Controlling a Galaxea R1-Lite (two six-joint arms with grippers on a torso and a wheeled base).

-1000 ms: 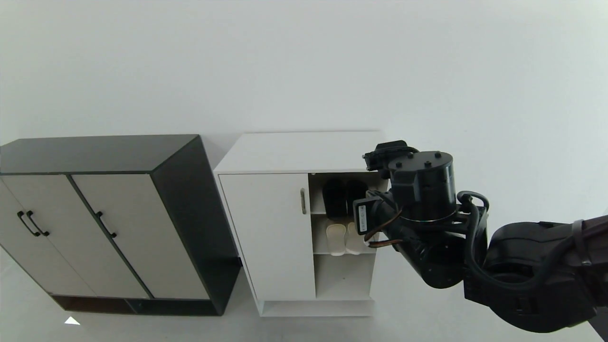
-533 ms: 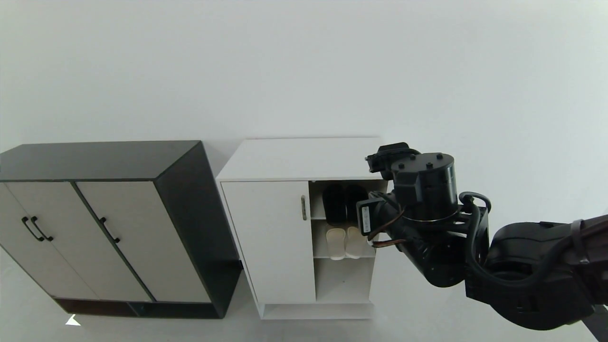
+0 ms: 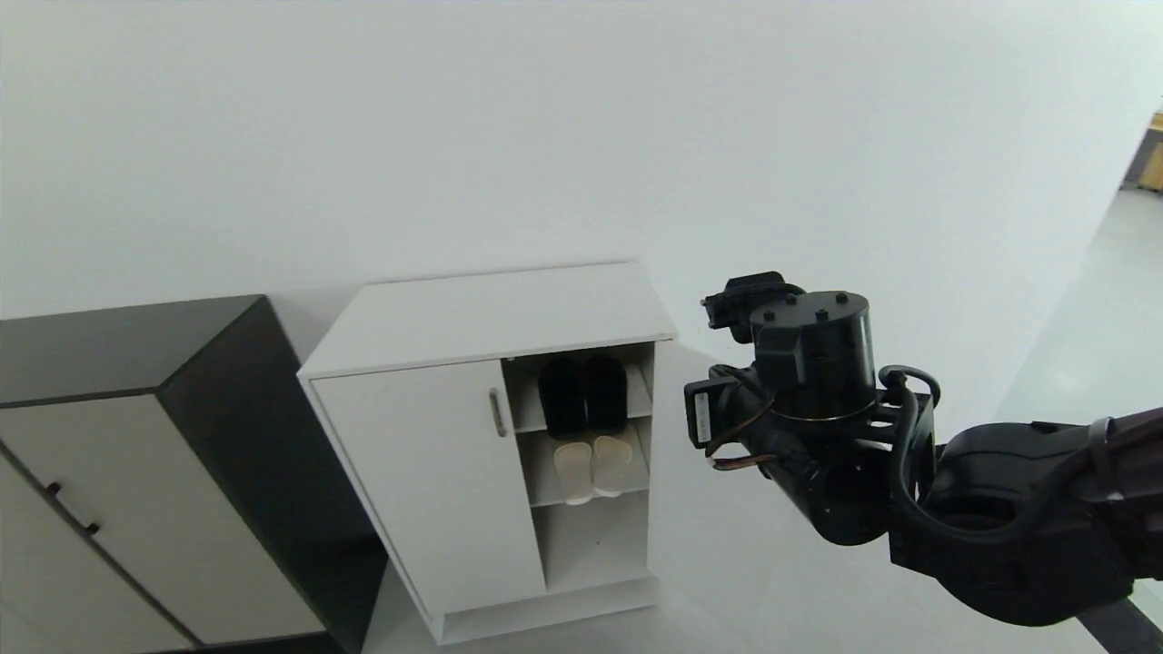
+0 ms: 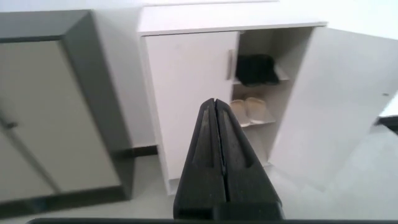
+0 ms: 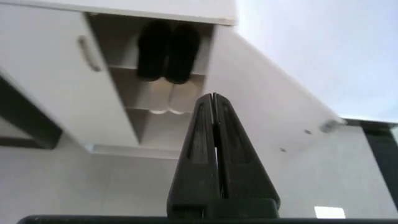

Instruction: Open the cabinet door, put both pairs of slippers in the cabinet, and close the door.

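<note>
The black slippers (image 3: 582, 395) were placed on the top shelf of the white cabinet (image 3: 482, 313), the cream slippers (image 3: 592, 468) on the shelf below; its right door (image 4: 339, 106) was found open; the left gripper (image 4: 215, 102) and right gripper (image 5: 214, 98) were held before it, both closed and empty.

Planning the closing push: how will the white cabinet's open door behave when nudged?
The open door looks like a flat, rigid panel, so it should probably swing as one piece rather than flex. Its face appears smooth, so the shut right gripper may slide along it. The broad-based white cabinet seems unlikely to tip.
</note>
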